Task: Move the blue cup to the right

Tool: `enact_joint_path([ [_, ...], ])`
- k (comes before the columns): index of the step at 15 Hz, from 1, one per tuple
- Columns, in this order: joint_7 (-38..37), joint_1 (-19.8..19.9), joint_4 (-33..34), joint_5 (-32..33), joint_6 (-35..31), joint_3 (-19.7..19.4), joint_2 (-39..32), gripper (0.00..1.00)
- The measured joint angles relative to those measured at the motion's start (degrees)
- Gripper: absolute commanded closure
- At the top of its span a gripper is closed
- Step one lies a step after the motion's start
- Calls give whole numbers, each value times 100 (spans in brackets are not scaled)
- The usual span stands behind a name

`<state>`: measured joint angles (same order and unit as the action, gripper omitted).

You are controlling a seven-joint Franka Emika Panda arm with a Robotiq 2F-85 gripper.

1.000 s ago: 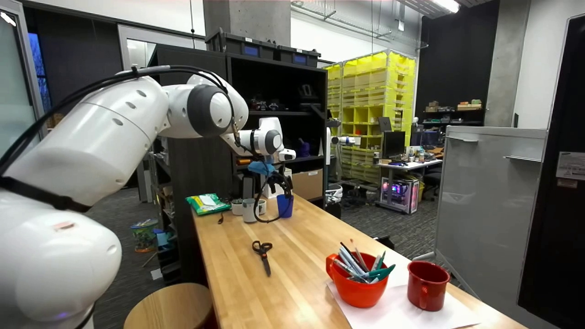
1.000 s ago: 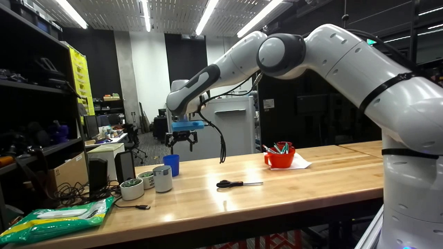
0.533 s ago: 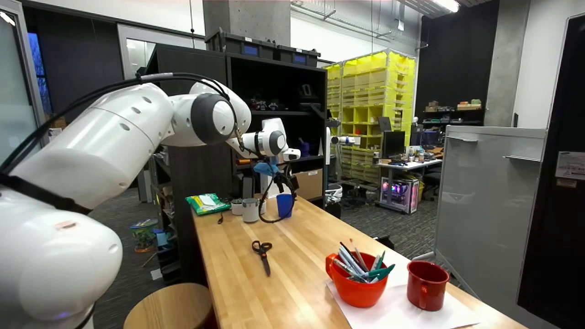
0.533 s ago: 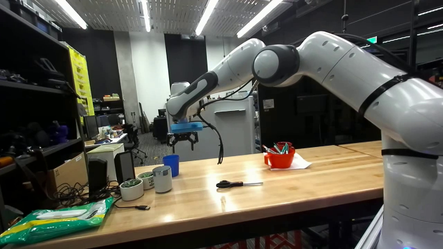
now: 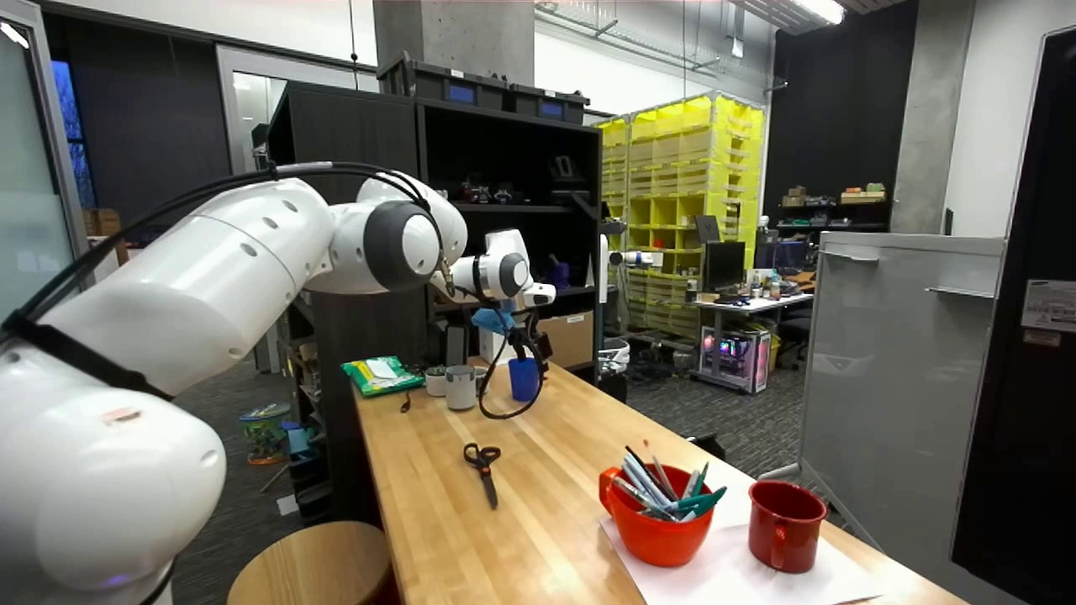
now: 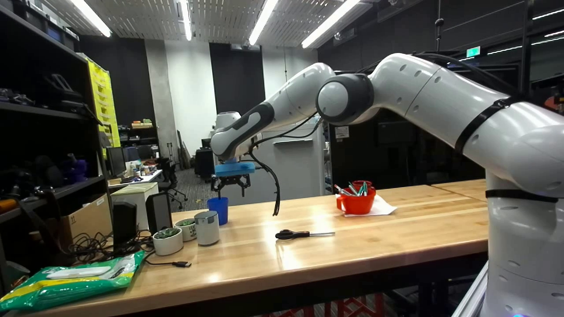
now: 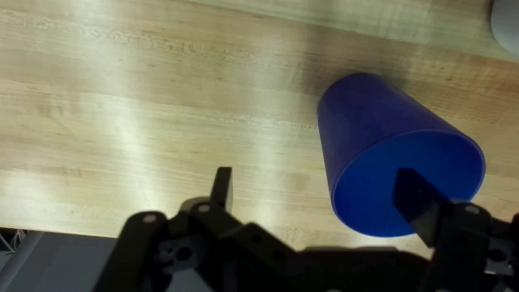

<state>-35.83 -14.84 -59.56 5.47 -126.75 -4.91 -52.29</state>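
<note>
The blue cup (image 5: 524, 383) stands upright at the table's far end in an exterior view. It also stands behind the grey-white canister in an exterior view (image 6: 221, 213). In the wrist view the cup (image 7: 361, 115) shows its open mouth at right. My gripper (image 6: 231, 193) is open and points down at about the cup's rim height. In the wrist view, one finger of the gripper (image 7: 313, 172) overlaps the cup's mouth and the other is over bare table beside it. One cup wall shows between the fingers. I cannot tell whether the fingertip is inside the cup.
A grey-white canister (image 6: 207, 228) and small plant pots (image 6: 168, 241) stand close to the cup. Scissors (image 6: 299, 234) lie mid-table. A red bowl of pens (image 5: 660, 529) and a red cup (image 5: 786, 525) stand on paper. A green packet (image 5: 382, 376) lies at the table end.
The arm's elbow has come down, and the open gripper has moved mostly sideways, staying at about the cup's rim height. The cup and the other objects have not moved.
</note>
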Motion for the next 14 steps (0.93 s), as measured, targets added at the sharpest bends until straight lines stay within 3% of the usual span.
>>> enact_joint_path([
  [1,-15,2,72,-2,12,0,-70,7],
  [2,-30,5,135,-3,24,0,-131,27],
  [10,-67,55,355,-172,103,21,-335,87],
  [12,-67,65,364,-238,113,33,-335,99],
  [14,-67,69,377,-262,121,41,-335,100],
])
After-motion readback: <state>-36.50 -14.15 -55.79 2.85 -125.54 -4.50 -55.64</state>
